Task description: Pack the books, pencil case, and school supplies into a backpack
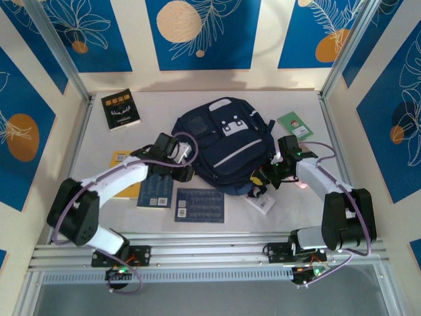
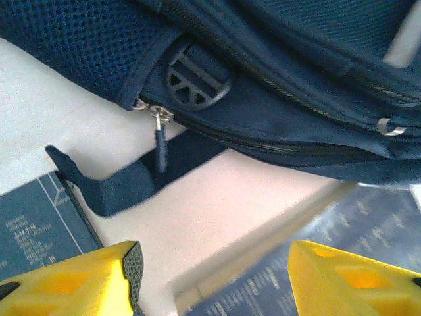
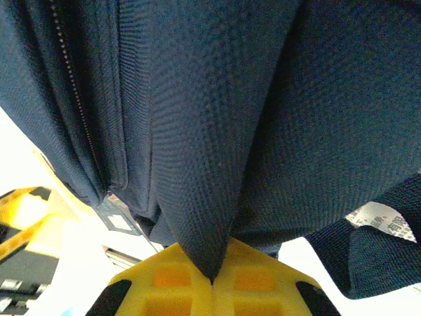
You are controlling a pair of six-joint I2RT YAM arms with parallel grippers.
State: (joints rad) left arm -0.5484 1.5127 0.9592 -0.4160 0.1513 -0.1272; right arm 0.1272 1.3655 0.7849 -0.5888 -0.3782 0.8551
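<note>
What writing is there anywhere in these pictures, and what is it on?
None can be read.
Black book: yellow title, too blurred.
Blue books: white print and barcodes, too small.
White packet: printed characters, cut off and blurred.
Backpack: no lettering made out.

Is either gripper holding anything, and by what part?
The right gripper pinches a fold of the backpack fabric at its near right corner; the left gripper holds nothing.

White arm links [image 1: 115,178], black joints [image 1: 75,217], purple cables [image 1: 195,146], yellow claw fingers [image 2: 66,283].
</note>
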